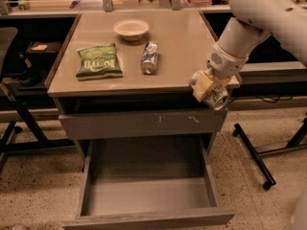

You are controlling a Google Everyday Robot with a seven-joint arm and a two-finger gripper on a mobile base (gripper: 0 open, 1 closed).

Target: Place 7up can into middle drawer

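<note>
At 6 o'clock the middle drawer [148, 198] stands pulled out. Toward 3 o'clock the gripper [207, 87] is clenched on the 7up can [218, 98], just off the table [182, 56] corner. Farther, toward 12, lie a blue can [149, 58], chip bag [98, 61] and bowl [131, 29].

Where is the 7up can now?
Camera view, right side: the pincer holds the 7up can at the table's front right corner, above the middle drawer's right edge.

Hand [209, 91] at table [182, 56] front-rt corner grips shiny metal 7up can [219, 99]; middle drawer [148, 195] matt.
</note>
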